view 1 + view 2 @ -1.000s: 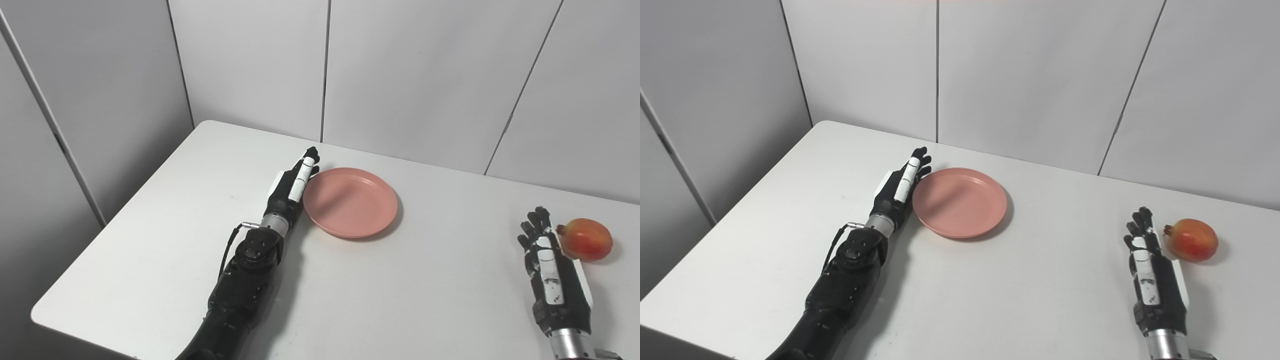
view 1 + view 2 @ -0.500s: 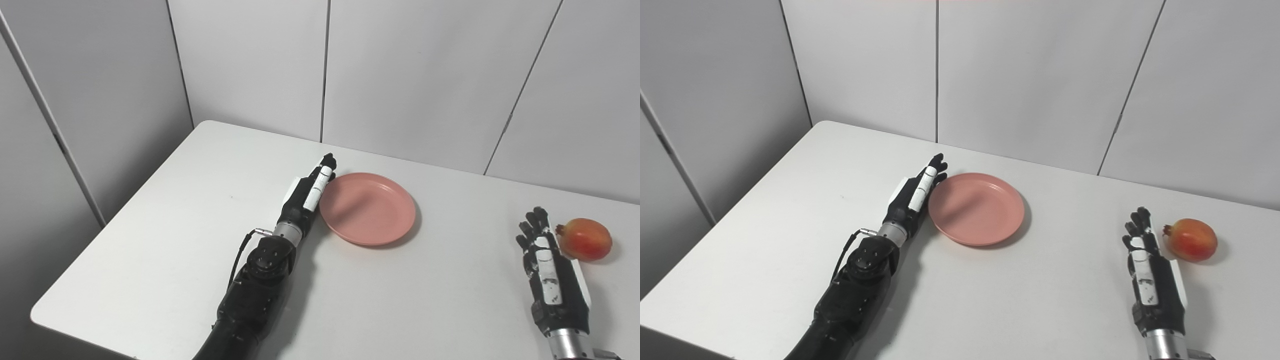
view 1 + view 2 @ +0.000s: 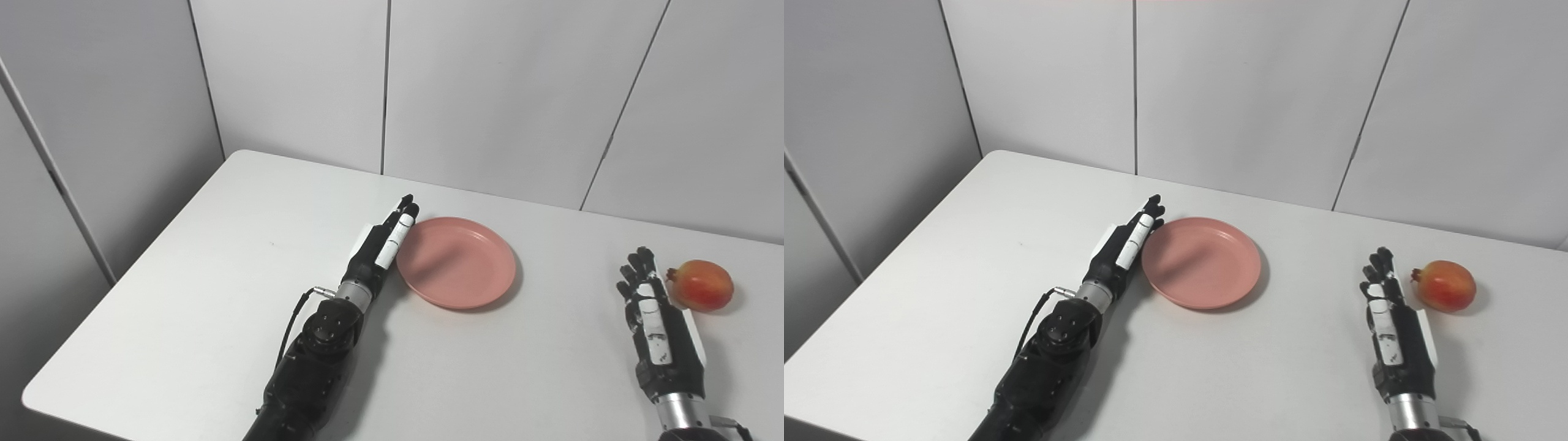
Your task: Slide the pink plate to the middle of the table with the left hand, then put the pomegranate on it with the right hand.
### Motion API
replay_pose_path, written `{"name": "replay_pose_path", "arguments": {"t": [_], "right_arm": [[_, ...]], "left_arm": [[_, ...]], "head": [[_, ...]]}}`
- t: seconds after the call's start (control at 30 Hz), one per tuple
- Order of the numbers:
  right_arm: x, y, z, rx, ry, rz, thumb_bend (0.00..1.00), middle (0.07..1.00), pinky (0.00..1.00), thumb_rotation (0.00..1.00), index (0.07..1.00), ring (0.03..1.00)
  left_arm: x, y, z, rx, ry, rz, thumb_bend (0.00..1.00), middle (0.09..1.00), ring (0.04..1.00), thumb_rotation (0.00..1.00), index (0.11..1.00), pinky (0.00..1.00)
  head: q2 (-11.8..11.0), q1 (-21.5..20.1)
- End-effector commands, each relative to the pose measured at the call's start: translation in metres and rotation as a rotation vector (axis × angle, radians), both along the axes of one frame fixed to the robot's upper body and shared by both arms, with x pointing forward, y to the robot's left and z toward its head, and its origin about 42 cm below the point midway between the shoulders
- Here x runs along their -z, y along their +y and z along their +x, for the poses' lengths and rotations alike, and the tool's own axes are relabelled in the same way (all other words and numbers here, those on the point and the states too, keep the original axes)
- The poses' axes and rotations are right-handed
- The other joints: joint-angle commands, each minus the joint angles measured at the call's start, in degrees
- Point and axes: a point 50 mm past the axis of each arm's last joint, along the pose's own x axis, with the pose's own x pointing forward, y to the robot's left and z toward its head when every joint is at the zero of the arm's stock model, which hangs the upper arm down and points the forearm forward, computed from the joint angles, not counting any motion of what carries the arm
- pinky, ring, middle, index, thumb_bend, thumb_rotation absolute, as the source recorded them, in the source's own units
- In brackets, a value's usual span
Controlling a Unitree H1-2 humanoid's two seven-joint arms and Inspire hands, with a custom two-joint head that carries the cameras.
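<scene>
**Pressing edge-on against the pink plate**

Lying on its side on the white worktop (image 3: 202, 294), the left robot hand (image 3: 381, 244) has its fingers straight and held together, gripping nothing; their inner face touches the left rim of the pink plate (image 3: 456, 262). The plate sits just right of that hand and holds nothing but a faint shadow across its well.

The right robot hand (image 3: 1390, 324) rests on its side on the worktop, fingers spread a little and gripping nothing. The pomegranate (image 3: 1444, 285) lies just to the right of its fingers, crown pointing towards them. In the right eye view a strip of bare worktop shows between fingertips and fruit; in the left eye view the fruit (image 3: 701, 285) appears closer to the hand (image 3: 658, 327), so the gap is harder to judge there. The right eye view also shows less of the worktop's near left part, whereas the left eye view shows its rounded near-left corner.

The plate and the pomegranate are well apart, with the right hand between them.
</scene>
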Motion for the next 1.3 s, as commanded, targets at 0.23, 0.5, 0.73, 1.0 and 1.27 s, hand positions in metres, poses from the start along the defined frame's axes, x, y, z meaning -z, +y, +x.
{"name": "replay_pose_path", "arguments": {"t": [0.23, 0.5, 0.73, 1.0, 1.27], "right_arm": [[-0.013, 0.014, 0.004, 0.021, -0.063, -0.012, 0.65, 1.000, 1.00, 0.89, 1.000, 1.000], [-0.015, 0.025, 0.005, 0.029, -0.062, 0.008, 0.64, 1.000, 1.00, 0.88, 1.000, 1.000], [-0.015, 0.037, 0.006, 0.038, -0.056, 0.012, 0.65, 1.000, 1.00, 0.86, 1.000, 1.000], [-0.013, 0.049, 0.007, 0.040, -0.041, 0.011, 0.71, 1.000, 1.00, 0.83, 1.000, 1.000], [-0.013, 0.062, 0.010, 0.059, -0.055, -0.003, 0.72, 1.000, 1.00, 0.85, 1.000, 1.000]], "left_arm": [[-0.018, -0.011, 0.001, 0.061, -0.082, -0.010, 0.65, 0.978, 0.967, 1.00, 0.972, 0.95], [-0.015, -0.010, -0.006, 0.085, -0.070, -0.042, 0.67, 0.987, 0.974, 1.00, 0.979, 0.97], [-0.015, -0.011, -0.012, 0.104, -0.062, -0.154, 0.62, 0.989, 0.980, 1.00, 0.984, 0.95], [-0.012, -0.007, -0.014, 0.138, -0.052, -0.197, 0.65, 1.000, 0.992, 1.00, 1.000, 0.98], [-0.011, 0.006, -0.012, 0.140, -0.061, -0.215, 0.66, 1.000, 0.990, 1.00, 1.000, 0.98]], "head": [[1.1, -5.0], [1.7, -9.6], [1.7, -12.9], [1.4, -15.4], [1.7, -18.3]]}}
